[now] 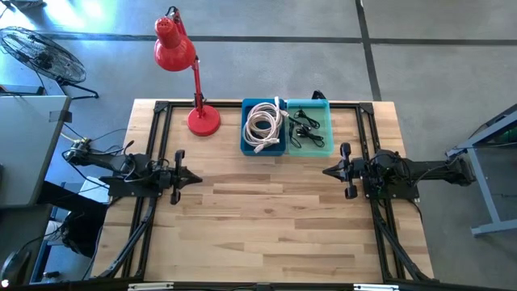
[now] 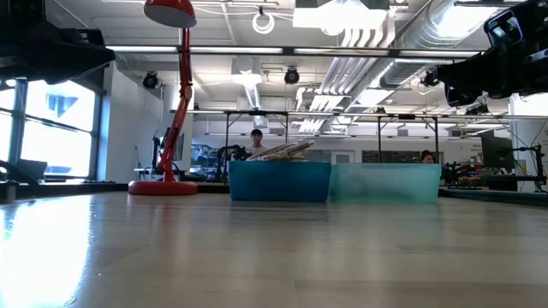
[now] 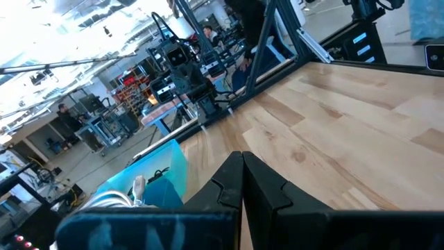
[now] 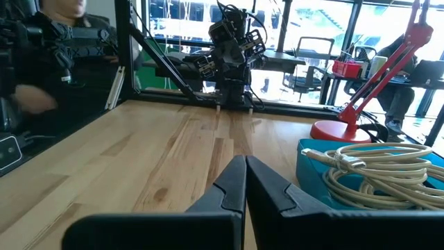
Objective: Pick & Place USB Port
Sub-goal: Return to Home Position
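Two bins stand side by side at the table's far edge: a blue bin (image 1: 264, 127) holding coiled white cables (image 1: 264, 123) and a teal bin (image 1: 311, 127) holding small black USB parts (image 1: 304, 128). The white cables (image 4: 374, 173) also show in the right wrist view, and the blue bin (image 3: 149, 177) in the left wrist view. My left gripper (image 1: 198, 177) rests shut at the table's left side, pointing right. My right gripper (image 1: 325, 171) rests shut at the right side, pointing left. Both are well short of the bins.
A red desk lamp (image 1: 194, 81) stands on its round base (image 1: 203, 120) left of the blue bin. Black frame rails (image 1: 157, 145) run along the table's left and right sides. Bare wood (image 1: 266, 218) lies between the arms and toward the near edge. People sit beyond the table.
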